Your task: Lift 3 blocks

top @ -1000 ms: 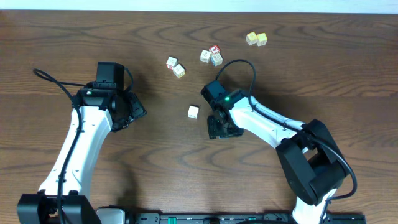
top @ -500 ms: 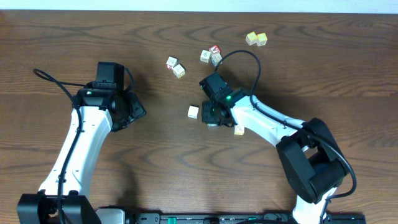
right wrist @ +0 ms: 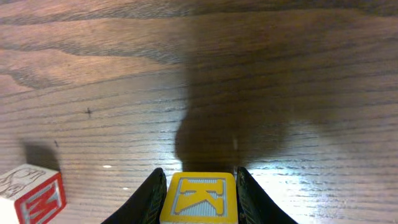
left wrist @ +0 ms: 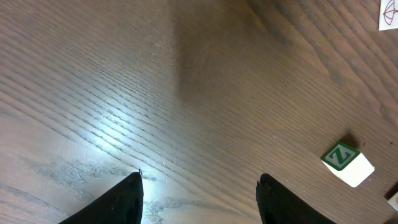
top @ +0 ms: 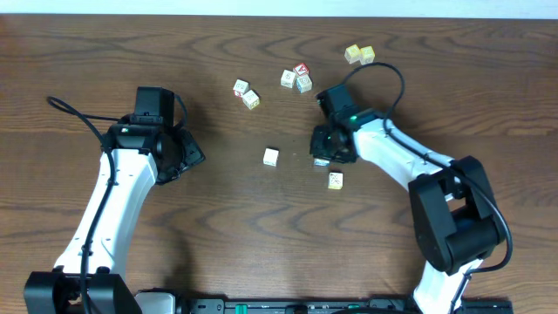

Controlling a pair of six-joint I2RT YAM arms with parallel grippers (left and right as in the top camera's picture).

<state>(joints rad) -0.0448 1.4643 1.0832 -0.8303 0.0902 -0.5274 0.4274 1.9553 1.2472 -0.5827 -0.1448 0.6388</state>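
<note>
Your right claw (right wrist: 200,186) narrow, gripping K block (right wrist: 200,198); K face toward wrist camera, letter upright. White block (top: 271,157), third block (top: 336,180) flat on surface (top: 227,235). Left claw (top: 187,157) wide, empty.

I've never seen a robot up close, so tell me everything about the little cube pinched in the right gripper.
The K block is a small cube, wooden by its look. The face toward the wrist camera has a yellow border and a pale panel bearing a yellow letter K. It sits upright, squeezed on both sides by the dark fingers of the right gripper, over the brown wooden table. From overhead the gripper mostly hides it.
</note>
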